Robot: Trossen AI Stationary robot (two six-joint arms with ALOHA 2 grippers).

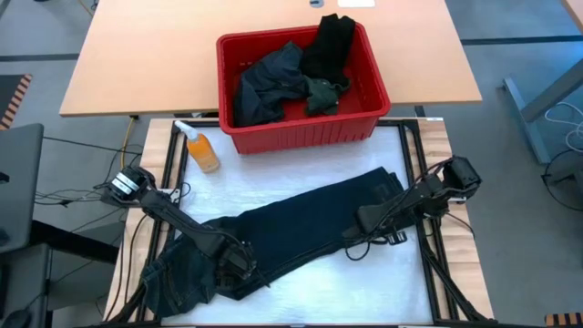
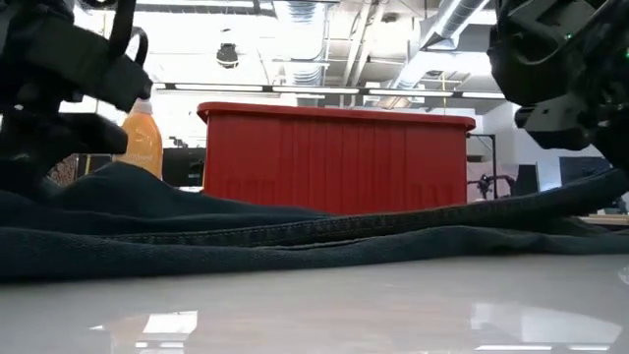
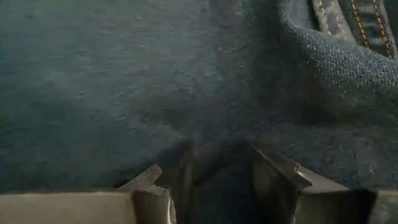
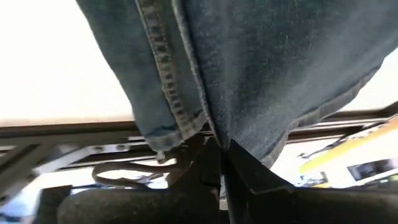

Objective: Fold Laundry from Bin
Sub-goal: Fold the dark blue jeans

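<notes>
Dark navy jeans (image 1: 301, 228) lie spread slantwise on the white table top, waist end at the near left and leg ends (image 1: 387, 182) toward the far right. My left gripper (image 1: 241, 262) is low on the jeans near the waist end, its fingers parted over the denim. My right gripper (image 1: 364, 219) is shut on the leg part. The red slotted bin (image 1: 301, 137) stands at the far middle and holds dark garments (image 1: 269, 87). A black piece (image 1: 330, 41) hangs over its far rim. My left gripper (image 3: 217, 168) has nothing between its two fingers (image 3: 273, 180), close to the stitched waistband. It comes from above, almost straight down. The cloth around it lies on the table. How many layers it has, I cannot tell. My right gripper (image 4: 216, 149) pinches the jeans' leg between its two fingers at a fold (image 4: 214, 134) next to a stitched seam (image 4: 165, 81). The cloth runs away from the fingertips and is raised a little off the table there. The rest of the leg lies on the table.
An orange bottle (image 1: 202, 150) stands at the far left of the white top, beside the bin. Black frame rails (image 1: 414, 155) run along the table's left and right sides. Bare white surface (image 1: 273, 182) shows between the jeans and the bin.
</notes>
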